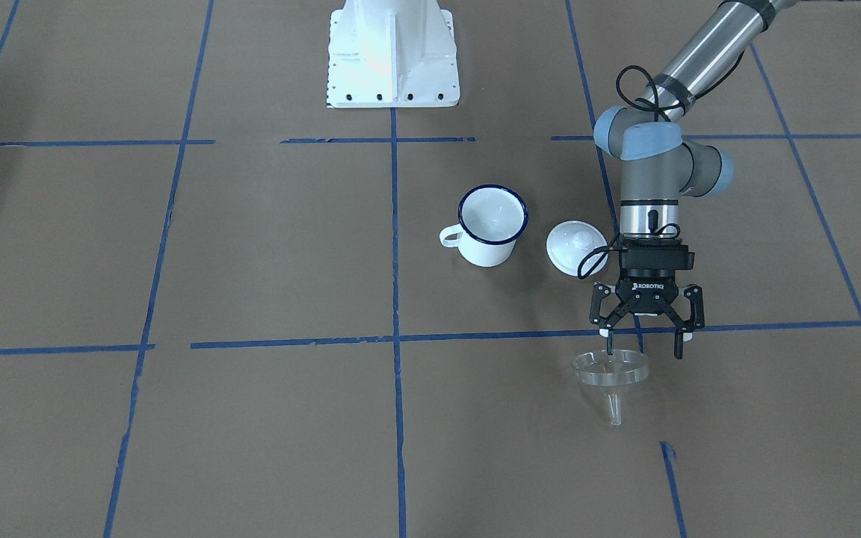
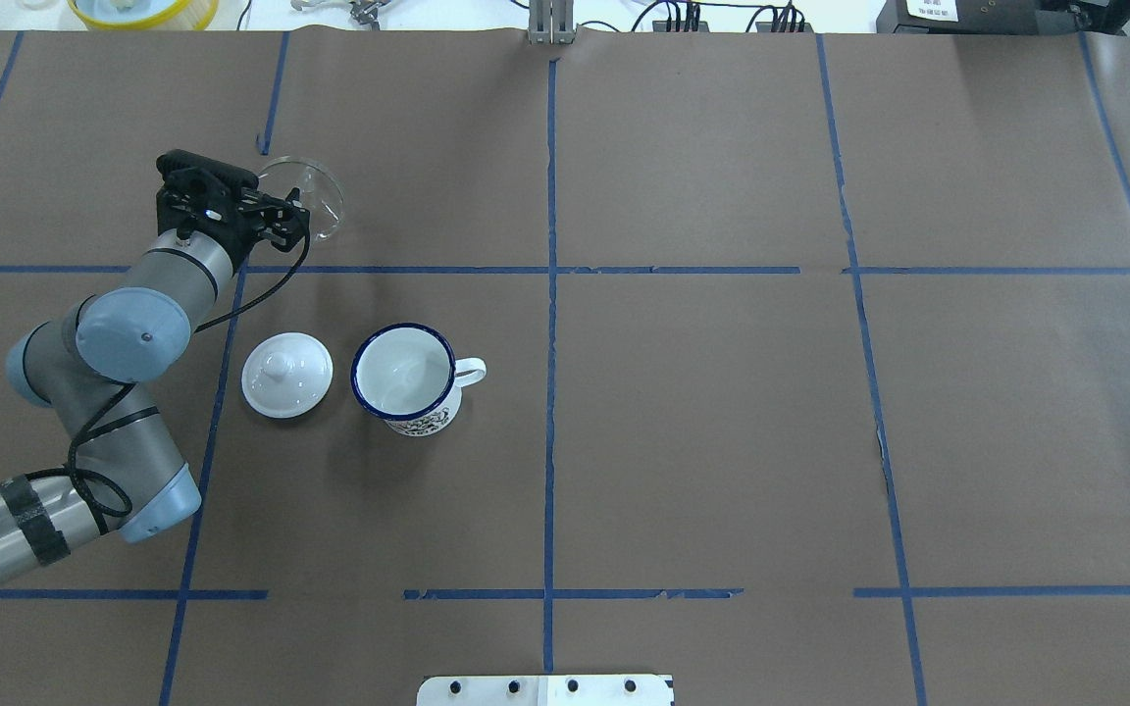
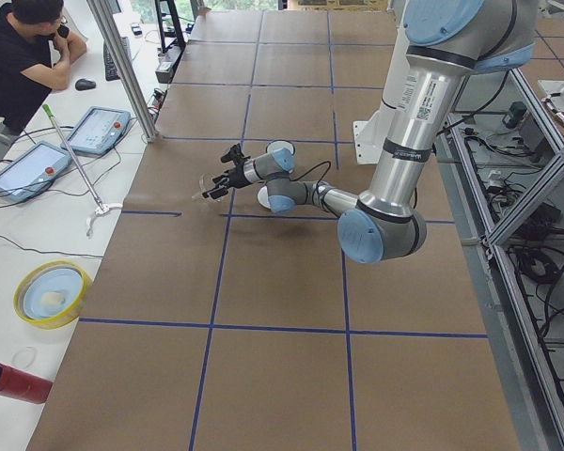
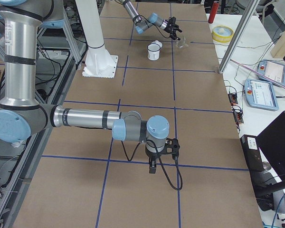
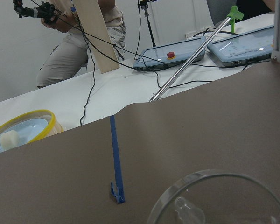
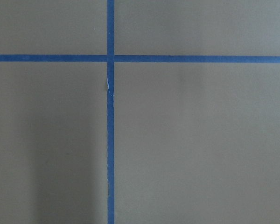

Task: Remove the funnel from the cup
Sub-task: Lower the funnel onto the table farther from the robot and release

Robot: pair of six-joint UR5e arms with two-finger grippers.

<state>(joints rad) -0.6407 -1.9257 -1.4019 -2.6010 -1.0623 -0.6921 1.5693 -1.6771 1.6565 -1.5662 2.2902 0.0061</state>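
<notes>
The small transparent plastic funnel looks clear and glossy; the white enamel cup with dark blue rim shines smooth; matt brown paper covers the table.

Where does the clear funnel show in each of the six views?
Front-facing: funnel lower right, under the left gripper.
Overhead: funnel upper left.
Exterior left: funnel faint, left of centre.
Exterior right: funnel top centre.
Left wrist: funnel at bottom edge.
Right wrist: not in it.
Shared landmark: the left gripper, in all four exterior views.
</notes>
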